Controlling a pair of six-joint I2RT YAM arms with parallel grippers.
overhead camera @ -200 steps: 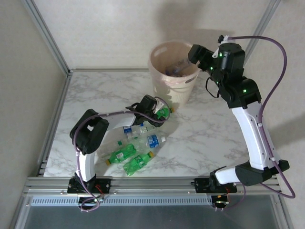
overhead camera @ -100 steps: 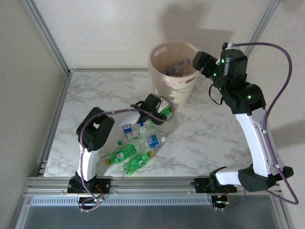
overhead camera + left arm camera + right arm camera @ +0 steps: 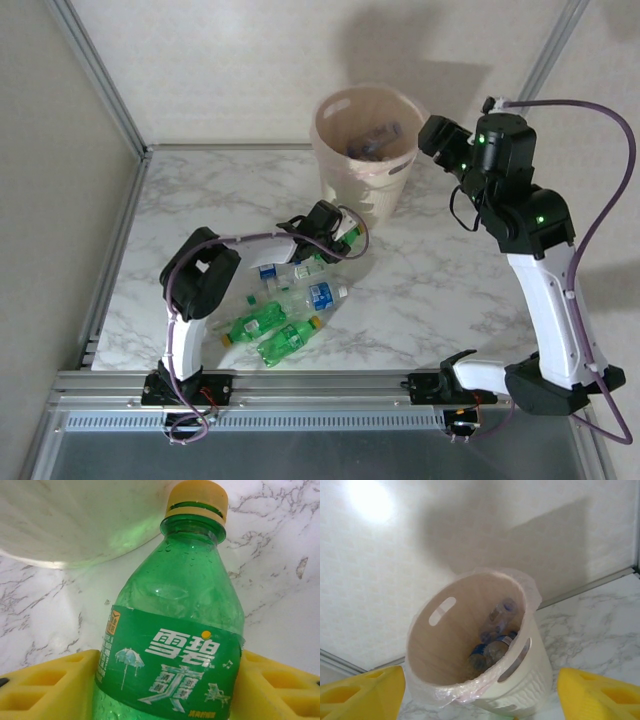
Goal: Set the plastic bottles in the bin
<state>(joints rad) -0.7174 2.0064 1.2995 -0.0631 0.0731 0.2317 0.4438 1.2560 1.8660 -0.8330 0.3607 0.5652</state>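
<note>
A green plastic bottle (image 3: 175,630) with a yellow cap (image 3: 196,495) lies on the marble table beside the bin's base (image 3: 75,520). My left gripper (image 3: 167,680) is closing on its labelled body, one yellow pad (image 3: 45,685) on each side. From above, that left gripper (image 3: 335,232) and green bottle (image 3: 347,238) sit just in front of the cream bin (image 3: 372,195). My right gripper (image 3: 432,135) hangs open and empty to the right of the bin's rim. In the right wrist view the right gripper (image 3: 480,692) faces the bin (image 3: 450,645), with several bottles (image 3: 495,650) inside.
More bottles lie on the table near the left arm: two green ones (image 3: 258,320) (image 3: 288,338) and clear blue-labelled ones (image 3: 320,295) (image 3: 268,272). Metal frame posts stand at the back corners. The table's right half is bare marble (image 3: 440,290).
My left gripper has begun closing on the green bottle. The right arm has drawn back to the right, from over the bin's rim to beside it.
</note>
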